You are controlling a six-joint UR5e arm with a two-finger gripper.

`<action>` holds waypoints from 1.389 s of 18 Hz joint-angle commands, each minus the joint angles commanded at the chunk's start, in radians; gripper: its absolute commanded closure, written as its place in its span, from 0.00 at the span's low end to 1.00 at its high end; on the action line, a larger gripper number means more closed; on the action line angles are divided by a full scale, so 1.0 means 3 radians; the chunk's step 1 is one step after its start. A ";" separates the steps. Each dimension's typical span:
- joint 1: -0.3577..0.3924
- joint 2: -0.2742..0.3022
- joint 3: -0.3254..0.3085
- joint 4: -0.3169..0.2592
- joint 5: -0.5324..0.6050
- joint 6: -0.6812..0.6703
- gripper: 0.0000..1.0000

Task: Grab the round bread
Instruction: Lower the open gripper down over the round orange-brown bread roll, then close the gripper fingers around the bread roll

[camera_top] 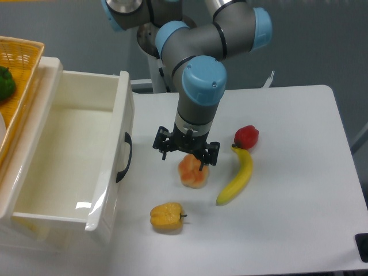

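Camera view shows the round bread point(192, 171) sitting on the white desk point(299, 190), near the middle. It is orange-pink on top with pale lumps, and it looks smooth and slippery. The pincer point(186, 156) is right above it, with its back part hidden by the black fingers. The fingers look spread apart, both high above the bread, and they are not squeezing it yet.

To do this step well, I think the pincer should go straight down until the fingers are beside the fat middle of the bread, then close gently so it does not pop out.

The arm point(198, 86) reaches forward from the back and bends down, so the wrist points straight at the desk. A banana point(237, 179) lies just beside the bread.
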 joint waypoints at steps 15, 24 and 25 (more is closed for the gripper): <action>-0.0092 -0.0205 -0.0118 0.0266 0.0568 -0.0230 0.00; -0.0072 -0.0378 -0.0358 0.0256 0.0553 -0.0225 0.00; -0.0072 -0.0409 -0.0383 0.0256 0.0563 -0.0230 0.00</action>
